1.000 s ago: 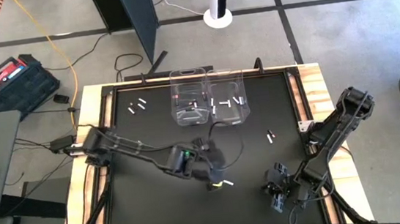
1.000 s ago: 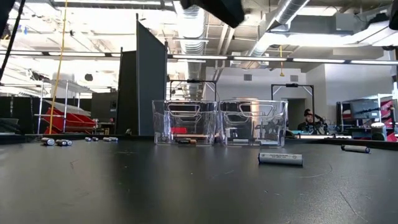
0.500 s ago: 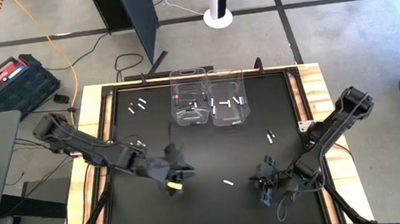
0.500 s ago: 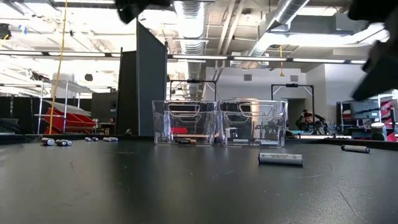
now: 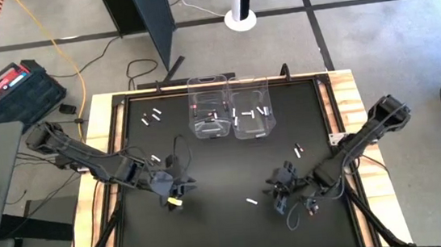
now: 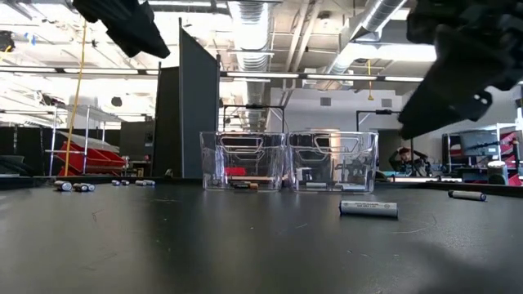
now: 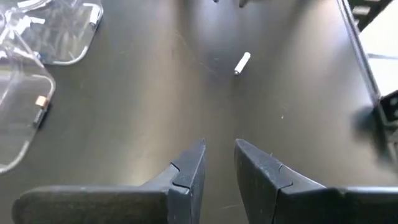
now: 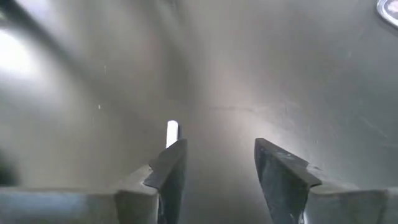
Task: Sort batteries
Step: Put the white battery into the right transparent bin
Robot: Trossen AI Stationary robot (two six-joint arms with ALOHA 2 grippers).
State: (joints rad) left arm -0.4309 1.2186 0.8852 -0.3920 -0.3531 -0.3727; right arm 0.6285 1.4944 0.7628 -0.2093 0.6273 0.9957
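Hovering right hand [image 8: 214, 165] gapes near white battery [image 8: 172, 132].

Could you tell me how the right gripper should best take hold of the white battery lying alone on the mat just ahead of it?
Grip the white battery around the middle of its barrel, coming straight down from above. It lies flat on the black mat, apart from everything else, so only its rounded sides are free. The right gripper, open beside it, should probably turn so its fingers close across the short width, not end to end.
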